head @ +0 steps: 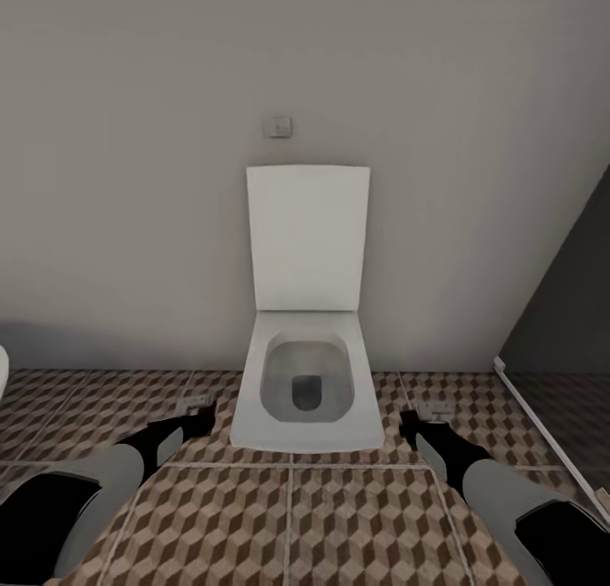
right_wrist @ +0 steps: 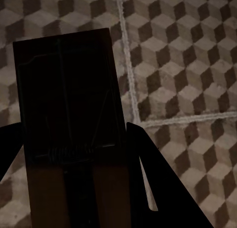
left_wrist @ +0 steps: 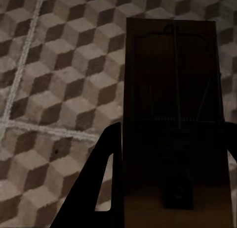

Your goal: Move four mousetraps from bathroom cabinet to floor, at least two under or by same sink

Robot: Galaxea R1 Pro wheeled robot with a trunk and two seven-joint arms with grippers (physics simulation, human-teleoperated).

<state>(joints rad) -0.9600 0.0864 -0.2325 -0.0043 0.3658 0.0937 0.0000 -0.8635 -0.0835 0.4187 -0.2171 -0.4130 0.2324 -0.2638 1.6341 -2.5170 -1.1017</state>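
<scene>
A plain grey wall (head: 127,188) rose ahead, with a small square flush plate (head: 278,127) set in it. Below lay the bathroom floor (head: 339,518), tiled in a brown, beige and white cube pattern with pale grout lines. A white toilet (head: 307,383) stood against the wall at the floor's far edge, its lid raised upright against the wall and its bowl open. A dark glass panel (head: 568,315) with a white bottom rail ran along the floor's right edge.

Both arms reached forward over the tiles, one on each side of the toilet. The left end effector (head: 202,414) was clamped on a mousetrap (left_wrist: 173,124), a flat brown wooden board with dark wire parts, gripped between the black fingers (left_wrist: 96,188) above the floor. The right end effector (head: 408,423) likewise gripped a second mousetrap (right_wrist: 69,114) between its fingers (right_wrist: 158,188), also held above the tiles.
</scene>
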